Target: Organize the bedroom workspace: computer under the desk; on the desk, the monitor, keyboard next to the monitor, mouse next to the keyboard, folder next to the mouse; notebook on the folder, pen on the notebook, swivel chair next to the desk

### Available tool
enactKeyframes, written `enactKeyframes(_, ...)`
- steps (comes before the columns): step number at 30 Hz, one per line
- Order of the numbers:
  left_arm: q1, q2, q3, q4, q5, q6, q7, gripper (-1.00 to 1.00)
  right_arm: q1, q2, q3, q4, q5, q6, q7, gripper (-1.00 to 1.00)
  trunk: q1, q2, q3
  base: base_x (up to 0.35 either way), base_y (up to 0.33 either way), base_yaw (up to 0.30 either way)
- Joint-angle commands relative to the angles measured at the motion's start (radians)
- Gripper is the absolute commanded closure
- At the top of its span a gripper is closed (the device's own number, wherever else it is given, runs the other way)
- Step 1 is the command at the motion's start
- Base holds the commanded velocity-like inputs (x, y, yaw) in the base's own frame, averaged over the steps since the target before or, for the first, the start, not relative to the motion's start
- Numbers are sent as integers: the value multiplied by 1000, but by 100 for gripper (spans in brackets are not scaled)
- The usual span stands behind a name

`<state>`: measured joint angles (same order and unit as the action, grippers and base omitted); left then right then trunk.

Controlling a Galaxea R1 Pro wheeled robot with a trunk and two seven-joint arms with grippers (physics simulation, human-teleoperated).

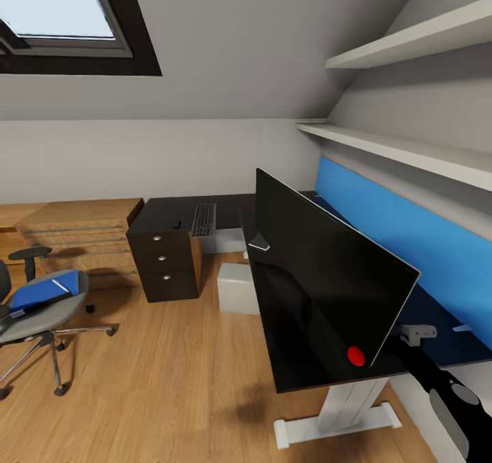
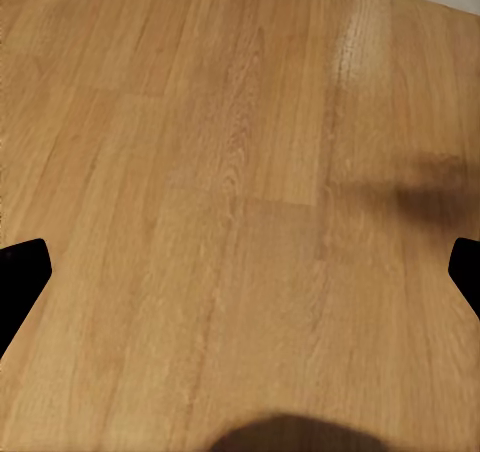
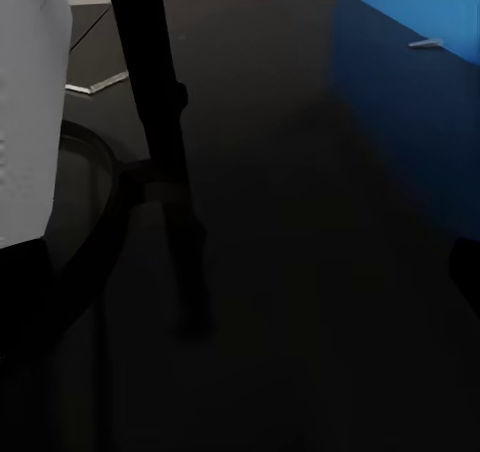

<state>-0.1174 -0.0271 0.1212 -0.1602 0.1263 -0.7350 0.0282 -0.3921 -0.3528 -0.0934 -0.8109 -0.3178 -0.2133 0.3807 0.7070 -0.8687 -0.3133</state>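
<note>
— Nearest the monitor [image 1: 321, 272]?
— A red mouse [image 1: 355, 355] on the black worktop [image 1: 301, 367], just in front of the screen's near lower corner. Right arm reaching in behind the screen along the worktop; right pincer [image 1: 417, 333] grey, its opening not clear enough to tell. In the right wrist view, the monitor's dark stand [image 3: 165, 162] rising from the worktop [image 3: 300, 222], blue back panel [image 3: 420, 72] beside it.

— And the left pincer?
— Spread wide over bare wooden floor [image 2: 240, 212], two dark fingertips [image 2: 20, 282] at opposite edges of the left wrist view, nothing between them.

— Left of the monitor?
— Swivel chair [image 1: 41, 313] well apart from the worktop, out on the floor [image 1: 171, 381]. Blue folder [image 1: 44, 291] on its seat, with a pale, thin item on top, too small to identify.

— Under and beyond the monitor?
— White computer [image 1: 238, 287] box on the floor below the worktop's edge. Farther back, dark drawer unit [image 1: 164, 258]; black keyboard [image 1: 203, 220] on the worktop's far section, well apart from the screen. Skylight [image 1: 61, 12] above, white shelves [image 1: 410, 149] on the wall behind the monitor.
</note>
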Motion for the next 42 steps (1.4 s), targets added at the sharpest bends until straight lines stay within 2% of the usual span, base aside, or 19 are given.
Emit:
enactKeyframes(1,-1,0,3,1,0,-3,1,-100,-1,0,-2,1,-10,0,9,-100,0,-1,-1,0,0,131)
enactKeyframes(42,-1,5,3,0,0,-3,1,-100,-1,-2,-5,2,-10,-1,14,-100,0,-1,-19,0,0,265)
